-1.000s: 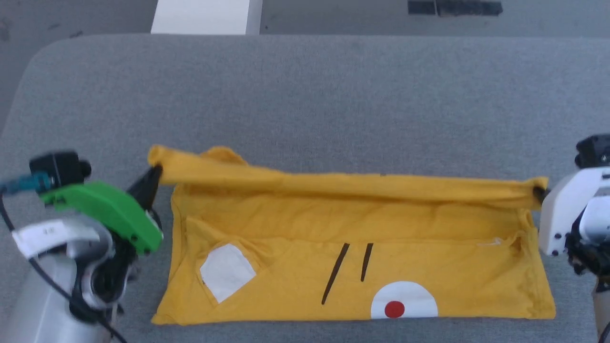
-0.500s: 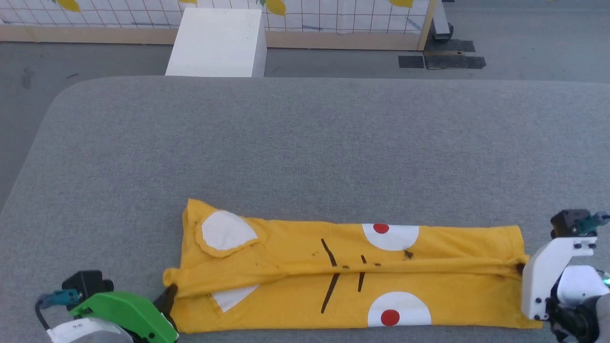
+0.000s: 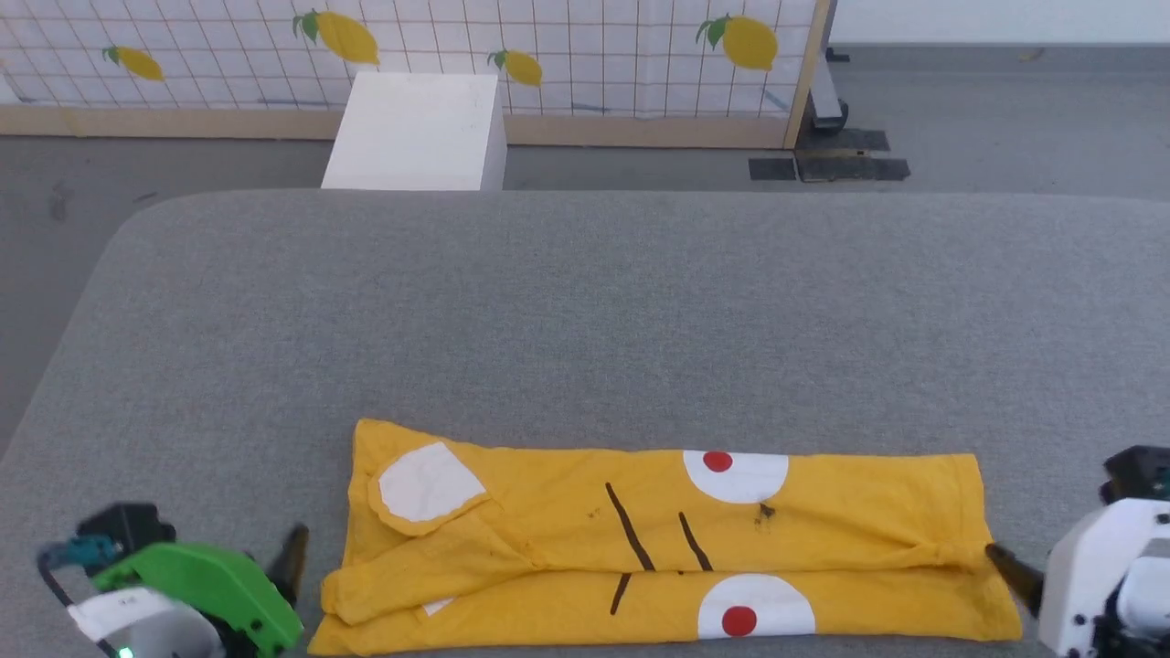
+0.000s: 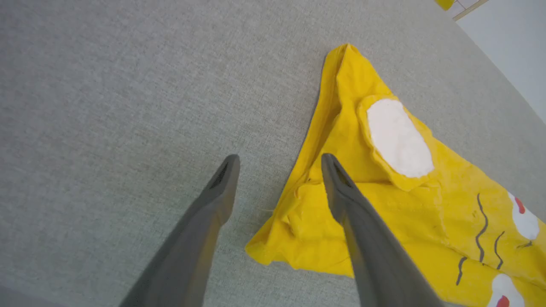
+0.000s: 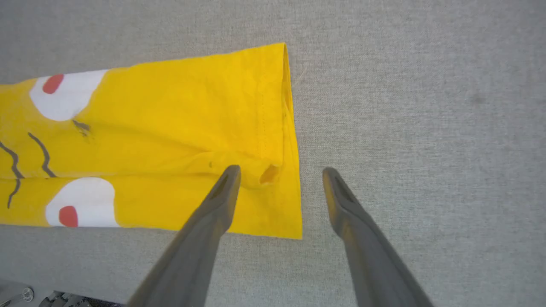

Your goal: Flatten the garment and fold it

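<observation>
Garment: the garment is found folded lengthwise into a long band, lying flat at the 6 o'clock edge of the grey table.
Left gripper: the left gripper is placed at the band's 9 o'clock end, fingers spread and released, nothing grasped.
Right gripper: the right gripper is placed at the 3 o'clock end, fingers parted astride the hem, nothing grasped.
Change: a second ago the far edge was held raised by both clenched grippers. It has since been laid down and let go.

left end effector left of garment | right end effector right | garment on table
</observation>
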Robot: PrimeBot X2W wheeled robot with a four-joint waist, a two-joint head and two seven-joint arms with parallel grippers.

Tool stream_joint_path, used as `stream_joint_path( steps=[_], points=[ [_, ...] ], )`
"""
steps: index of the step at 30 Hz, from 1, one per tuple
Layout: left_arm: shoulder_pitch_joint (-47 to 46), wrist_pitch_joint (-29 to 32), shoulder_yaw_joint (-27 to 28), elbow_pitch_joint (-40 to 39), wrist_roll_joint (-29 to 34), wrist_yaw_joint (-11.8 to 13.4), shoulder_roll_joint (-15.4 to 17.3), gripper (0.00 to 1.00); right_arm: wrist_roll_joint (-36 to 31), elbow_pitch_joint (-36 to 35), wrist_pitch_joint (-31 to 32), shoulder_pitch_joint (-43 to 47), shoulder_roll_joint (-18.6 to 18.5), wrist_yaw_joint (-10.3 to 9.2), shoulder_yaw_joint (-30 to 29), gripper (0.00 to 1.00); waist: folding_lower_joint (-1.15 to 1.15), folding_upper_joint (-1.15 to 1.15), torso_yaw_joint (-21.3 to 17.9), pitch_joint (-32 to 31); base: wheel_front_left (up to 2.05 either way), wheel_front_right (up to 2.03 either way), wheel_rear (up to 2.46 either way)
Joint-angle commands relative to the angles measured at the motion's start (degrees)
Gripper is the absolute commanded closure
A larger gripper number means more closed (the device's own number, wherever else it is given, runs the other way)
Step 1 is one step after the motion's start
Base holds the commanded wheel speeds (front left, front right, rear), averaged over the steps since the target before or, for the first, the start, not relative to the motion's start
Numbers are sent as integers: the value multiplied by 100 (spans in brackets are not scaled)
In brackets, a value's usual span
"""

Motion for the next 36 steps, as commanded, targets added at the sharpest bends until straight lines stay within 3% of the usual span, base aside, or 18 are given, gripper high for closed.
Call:
stream_joint_path(
  steps=[1, 6, 12, 15, 18, 23, 31, 36],
  points=[
    [-204, -124, 59, -132, 126, 15, 108, 0, 101, -241, 102, 49, -57, -9, -109, 0, 0, 0, 4, -39, 0, 0, 0],
    [-539, -1069, 235, -468, 597, -156, 183, 0, 136, -660, 304, -127, -216, -9, -330, 0, 0, 0, -30, 42, 0, 0, 0],
    [-900, -2919, 129, -325, 1465, -706, 112, 0, 63, -62, 308, -448, -533, -9, 75, 0, 0, 0, 23, 299, 0, 0, 0],
    [-1044, -3463, 45, -164, 1909, -883, 44, 0, 153, 313, 160, -616, -596, -9, 305, 0, 0, 0, 71, 449, 0, 0, 0],
    [-1155, -3567, 57, -156, 2311, -1016, -82, 0, 322, 597, 12, -741, -713, -9, 612, 0, 0, 0, 103, 572, 0, 0, 0],
    [-1200, -3578, 427, -497, 2841, -1344, -635, 0, 561, 1048, -163, -902, -949, -9, 1049, 0, 0, 0, 142, 729, 0, 0, 0],
    [-1091, -3579, 836, -270, 2981, -1890, -1354, 0, 1136, 1326, -206, -1091, -897, -9, 1847, 0, 0, 0, 107, 794, 0, 0, 0],
    [-1106, -3579, 960, -155, 3115, -2053, -1533, 0, 1308, 1428, -205, -1150, -966, -9, 2145, 0, 0, 0, 108, 770, 0, 0, 0]
  ],
)
